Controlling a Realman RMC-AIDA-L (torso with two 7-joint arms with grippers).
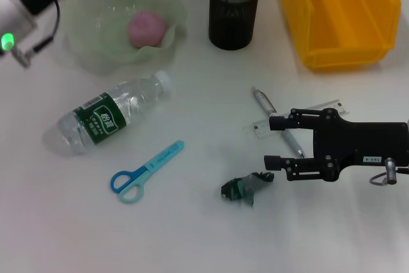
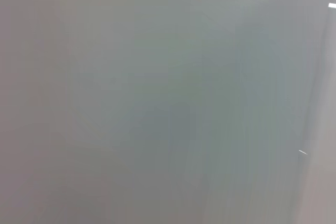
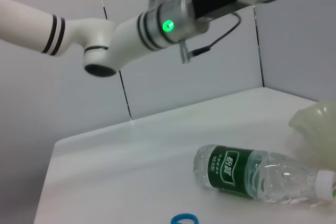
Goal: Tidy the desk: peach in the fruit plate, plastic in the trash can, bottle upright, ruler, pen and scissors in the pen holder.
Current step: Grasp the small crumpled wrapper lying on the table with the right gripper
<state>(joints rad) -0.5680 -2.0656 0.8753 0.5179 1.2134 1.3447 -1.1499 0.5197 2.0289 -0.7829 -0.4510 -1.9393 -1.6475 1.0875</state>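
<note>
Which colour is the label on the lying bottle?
Dark green with white print, on the bottle; the right wrist view shows it best.

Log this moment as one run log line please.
peach in fruit plate | bottle lying down | scissors on desk | right gripper open beside plastic, over pen and ruler | left gripper partly in view

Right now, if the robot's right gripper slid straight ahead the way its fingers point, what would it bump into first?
Probably the crumpled plastic, just beyond the lower finger of the open right gripper. The pen and ruler lie under it. Height above the desk is unclear, so it might pass over them.
</note>
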